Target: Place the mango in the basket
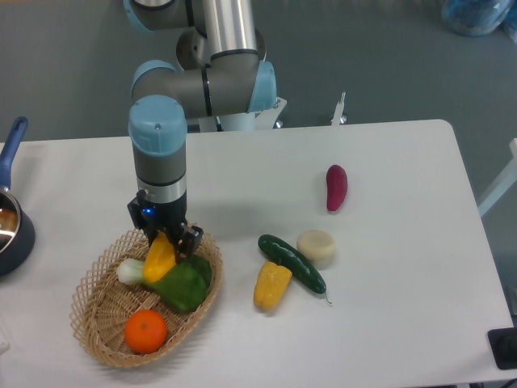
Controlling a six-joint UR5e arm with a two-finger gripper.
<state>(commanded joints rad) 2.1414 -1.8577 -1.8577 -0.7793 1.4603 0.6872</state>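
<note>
The mango (160, 259) is a glossy yellow oval, tilted, its lower end down inside the woven wicker basket (90, 311) at the front left of the table. My gripper (170, 240) points straight down over the basket's far rim and is partly open around the mango's upper end. The mango rests against a green leafy vegetable (186, 283) with a white stalk that lies in the basket. A small round orange (146, 331) sits at the basket's near end.
A dark pot with a blue handle (11, 218) stands at the left edge. To the right of the basket lie a yellow corn piece (272, 285), a dark green cucumber (292, 263), a pale round item (316, 246) and a purple sweet potato (336, 187).
</note>
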